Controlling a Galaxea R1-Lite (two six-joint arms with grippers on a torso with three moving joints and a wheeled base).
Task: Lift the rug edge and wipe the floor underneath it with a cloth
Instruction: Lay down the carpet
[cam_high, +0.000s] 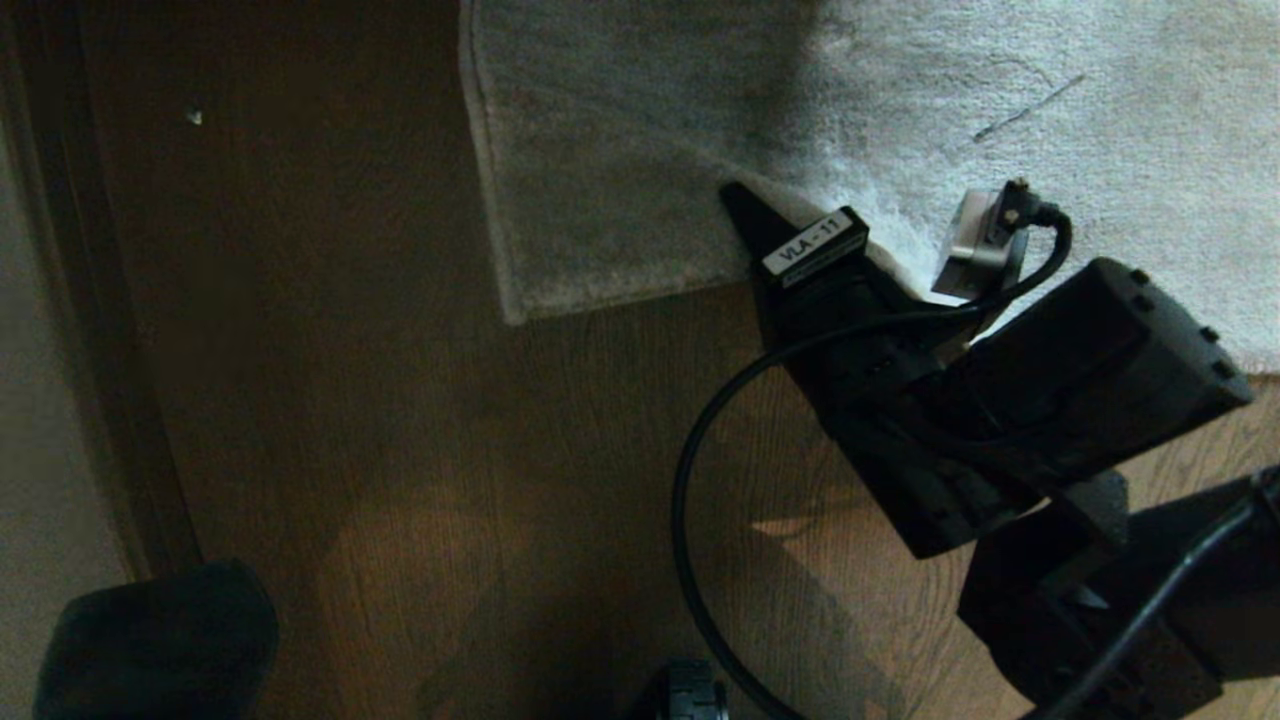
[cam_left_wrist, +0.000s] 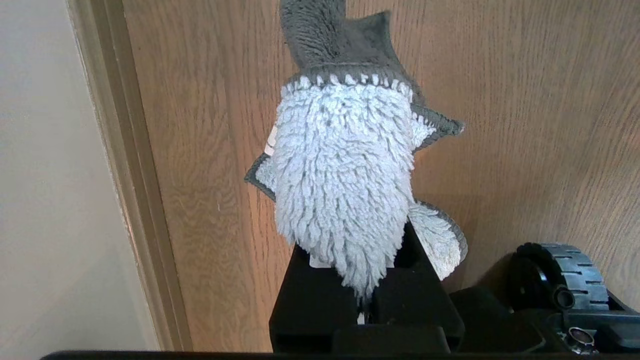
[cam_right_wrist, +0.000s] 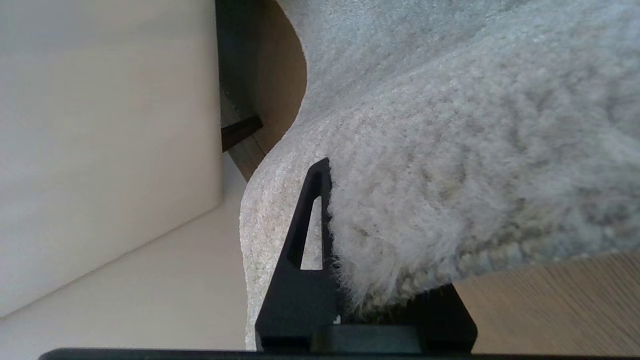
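Note:
The pale plush rug (cam_high: 1000, 100) lies across the top of the head view, its corner (cam_high: 515, 315) resting on the dark wooden floor (cam_high: 450, 450). My right gripper (cam_high: 755, 210) is shut on the rug edge (cam_high: 850, 200) and holds it up in a fold. In the right wrist view one black finger (cam_right_wrist: 307, 220) shows against the rug's paler backing (cam_right_wrist: 270, 210); the other finger is hidden behind the pile (cam_right_wrist: 450, 175). My left gripper (cam_left_wrist: 357, 260) is held up beside the wall, shut on the shaggy whitish cloth (cam_left_wrist: 342, 170), which covers its fingertips above the floor (cam_left_wrist: 525, 125).
A baseboard (cam_high: 90, 350) and pale wall (cam_left_wrist: 50, 175) run along the left. The robot's wheel (cam_left_wrist: 560, 275) sits close to the cloth. The cloth's dark rounded end fills the lower left corner. A small speck (cam_high: 195, 117) lies on the boards.

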